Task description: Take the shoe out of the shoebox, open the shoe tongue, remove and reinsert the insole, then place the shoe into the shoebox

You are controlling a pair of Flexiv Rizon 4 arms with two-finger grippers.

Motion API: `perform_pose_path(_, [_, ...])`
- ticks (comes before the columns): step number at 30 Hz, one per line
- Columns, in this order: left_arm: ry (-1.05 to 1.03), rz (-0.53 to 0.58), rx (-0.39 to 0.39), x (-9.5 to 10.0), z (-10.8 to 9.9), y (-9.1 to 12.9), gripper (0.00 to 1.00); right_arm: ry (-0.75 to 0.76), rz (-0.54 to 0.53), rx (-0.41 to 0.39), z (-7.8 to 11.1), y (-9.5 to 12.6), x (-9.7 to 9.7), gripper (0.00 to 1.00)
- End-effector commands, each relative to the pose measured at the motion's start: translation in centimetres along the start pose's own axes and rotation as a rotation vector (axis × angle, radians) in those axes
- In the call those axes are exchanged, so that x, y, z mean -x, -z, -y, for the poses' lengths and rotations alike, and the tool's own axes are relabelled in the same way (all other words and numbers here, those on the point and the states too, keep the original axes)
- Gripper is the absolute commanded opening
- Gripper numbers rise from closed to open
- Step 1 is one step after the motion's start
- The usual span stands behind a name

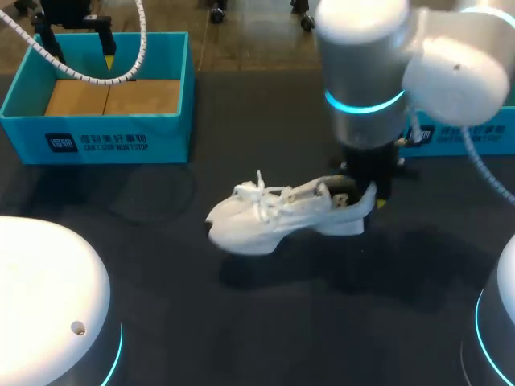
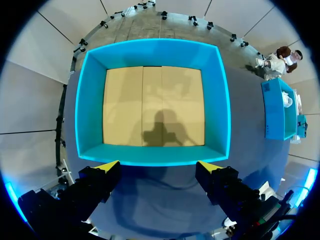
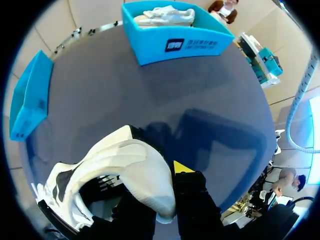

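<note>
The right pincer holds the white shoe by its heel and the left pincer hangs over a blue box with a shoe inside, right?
Not quite. The blue box under the left pincer holds no shoe, as the left wrist view shows. The right pincer does hold the white shoe by its heel.

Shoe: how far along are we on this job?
Done: the shoe is out of the shoebox, which still shows another white shoe. In hand: the right end effector grips the heel, holding the shoe over the table; the left end effector hangs open above the other box. Left: the tongue looks unopened, no insole is out, and the shoe must go into the shoebox.
</note>
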State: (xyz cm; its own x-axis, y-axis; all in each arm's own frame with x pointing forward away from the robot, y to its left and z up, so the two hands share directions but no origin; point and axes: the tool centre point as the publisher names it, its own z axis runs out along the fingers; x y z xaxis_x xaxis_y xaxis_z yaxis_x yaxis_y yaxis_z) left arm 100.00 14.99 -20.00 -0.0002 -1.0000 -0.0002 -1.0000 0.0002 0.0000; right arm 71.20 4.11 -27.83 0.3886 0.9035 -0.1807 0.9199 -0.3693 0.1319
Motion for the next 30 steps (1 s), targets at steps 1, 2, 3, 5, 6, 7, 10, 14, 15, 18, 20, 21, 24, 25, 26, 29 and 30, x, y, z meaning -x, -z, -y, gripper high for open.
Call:
perform_pose_path(1, [0.000,0.000,0.000,0.0,0.0,0.0,1.00,-0.044,0.033,0.009,1.9,-1.3,-2.6,0.00])
perform_pose_path(2, [0.000,0.000,0.000,0.0,0.0,0.0,1.00,-0.047,0.028,0.008,2.4,-1.5,-2.8,0.00])
perform_pose_path(3, [0.000,0.000,0.000,0.0,0.0,0.0,1.00,-0.055,0.042,0.012,2.8,-1.6,-3.1,0.00])
perform_pose_path(5, [0.000,0.000,0.000,0.0,0.0,0.0,1.00,-0.056,0.003,0.002,3.5,-1.9,-3.4,0.00])
perform_pose_path(6, [0.000,0.000,0.000,0.0,0.0,0.0,1.00,-0.060,0.021,0.003,3.8,-2.1,-3.7,0.00])
perform_pose_path(7, [0.000,0.000,0.000,0.0,0.0,0.0,1.00,-0.068,0.037,0.000,4.0,-2.4,-4.1,0.00])
perform_pose_path(10, [0.000,0.000,0.000,0.0,0.0,0.0,1.00,-0.077,0.052,-0.022,4.6,-3.1,-5.0,0.00])
perform_pose_path(14, [0.000,0.000,0.000,0.0,0.0,0.0,1.00,-0.103,0.057,-0.050,5.4,-3.7,-5.5,0.00])
perform_pose_path(15, [0.000,0.000,0.000,0.0,0.0,0.0,1.00,-0.106,0.053,-0.054,5.7,-3.8,-5.6,0.00])
perform_pose_path(18, [0.000,0.000,0.000,0.0,0.0,0.0,1.00,-0.126,0.084,-0.063,6.4,-4.0,-5.9,0.00])
perform_pose_path(20, [0.000,0.000,0.000,0.0,0.0,0.0,1.00,-0.144,0.122,-0.064,6.9,-4.2,-6.0,0.00])
perform_pose_path(21, [0.000,0.000,0.000,0.0,0.0,0.0,1.00,-0.142,0.117,-0.066,7.1,-4.3,-6.1,0.00])
perform_pose_path(24, [0.000,0.000,0.000,0.0,0.0,0.0,1.00,-0.147,0.122,-0.082,7.4,-4.7,-6.3,0.00])
perform_pose_path(25, [0.000,0.000,0.000,0.0,0.0,0.0,1.00,-0.142,0.112,-0.083,7.4,-4.7,-6.4,0.00])
perform_pose_path(26, [0.000,0.000,0.000,0.0,0.0,0.0,1.00,-0.144,0.113,-0.083,7.4,-4.6,-6.4,0.00])
perform_pose_path(29, [0.000,0.000,0.000,0.0,0.0,0.0,1.00,-0.144,0.112,-0.081,7.4,-4.5,-6.5,0.00])
perform_pose_path(30, [0.000,0.000,0.000,0.0,0.0,0.0,1.00,-0.142,0.121,-0.078,7.3,-4.5,-6.6,0.00])
